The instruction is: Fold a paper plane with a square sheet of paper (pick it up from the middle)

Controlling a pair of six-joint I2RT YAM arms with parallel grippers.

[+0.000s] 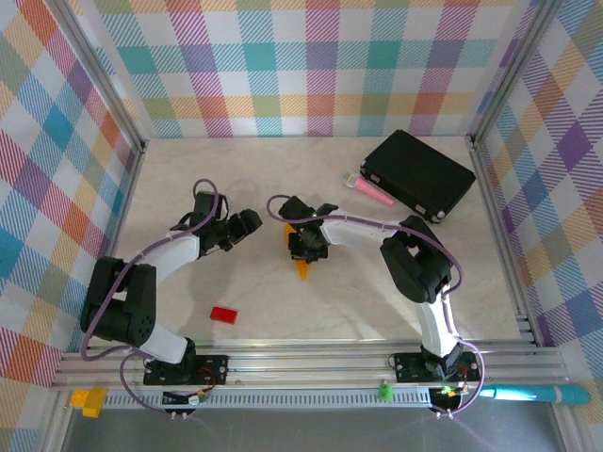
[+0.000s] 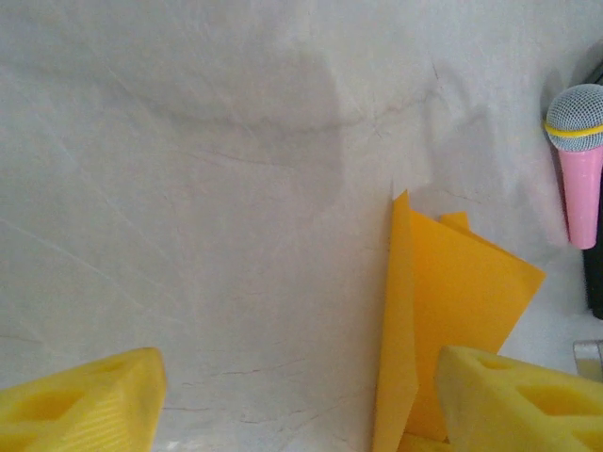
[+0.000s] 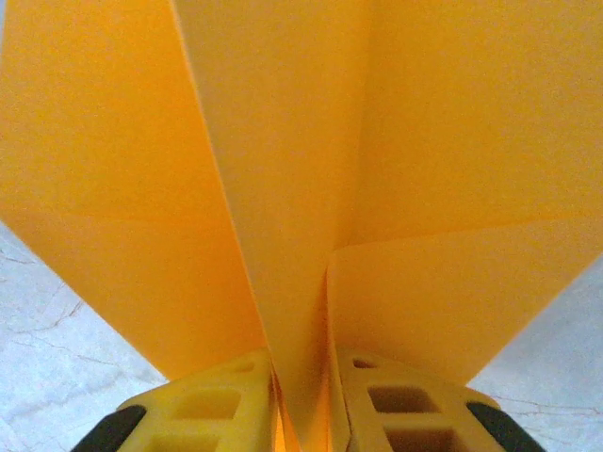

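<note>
Orange-yellow paper plane [image 3: 283,188] sits mid-surface [image 1: 283,169], its centre crease between the right gripper's part-open jaws, probably to sharpen the fold; the left gripper [image 2: 301,405], jaws spread wide, holds nothing beside it.

From my station I see a black box [image 1: 419,174] lying at the far right of the pale table [image 1: 236,179], a pink microphone [image 1: 374,192] just beside its left edge, and a small red block [image 1: 223,314] alone near the front.
</note>
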